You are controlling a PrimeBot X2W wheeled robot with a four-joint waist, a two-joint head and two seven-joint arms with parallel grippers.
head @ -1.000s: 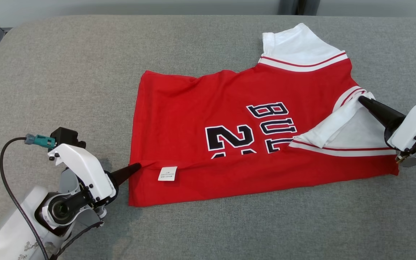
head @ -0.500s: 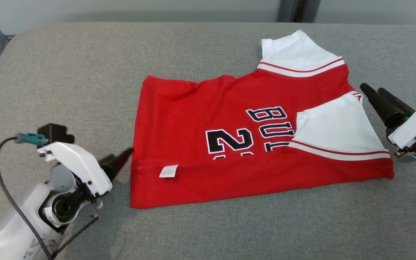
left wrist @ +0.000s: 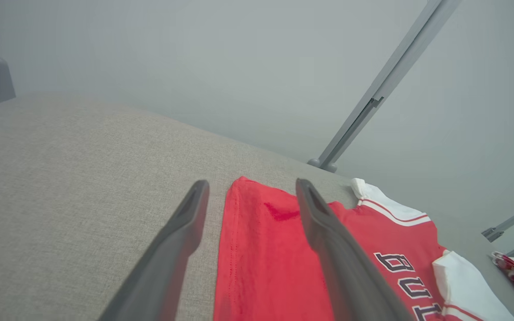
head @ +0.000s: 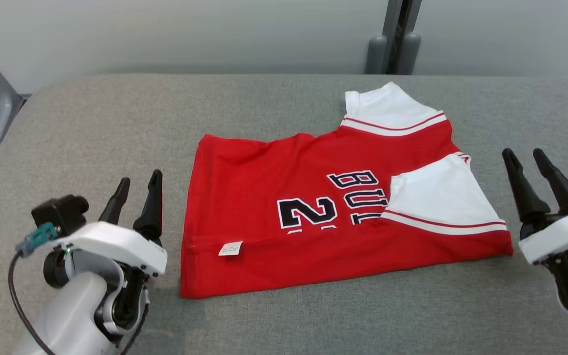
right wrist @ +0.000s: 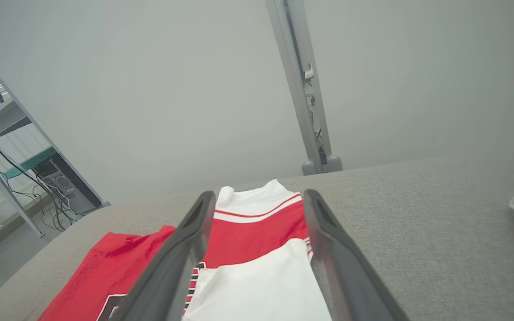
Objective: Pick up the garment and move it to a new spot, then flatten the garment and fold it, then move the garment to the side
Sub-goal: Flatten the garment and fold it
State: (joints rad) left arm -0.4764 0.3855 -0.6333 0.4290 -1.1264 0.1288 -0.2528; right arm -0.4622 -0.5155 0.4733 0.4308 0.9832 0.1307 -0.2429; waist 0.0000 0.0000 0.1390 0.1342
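Lying folded: smooth red garment (head: 254, 197)

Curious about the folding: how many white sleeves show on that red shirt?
2. One sleeve sticks out at the shirt's far edge; the other sleeve lies folded over the red body, covering some lettering.

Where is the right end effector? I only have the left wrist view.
Observer: The right end effector is open, beside the shirt's sleeve end, holding nothing.
Operator: What is printed beside the letters?
Observer: A black 2, its lower edge hidden under the shirt's folded part.
Operator: Is my left end effector over the cloth?
Observer: No, in the head view the left end effector sits beside the hem, apart from it.
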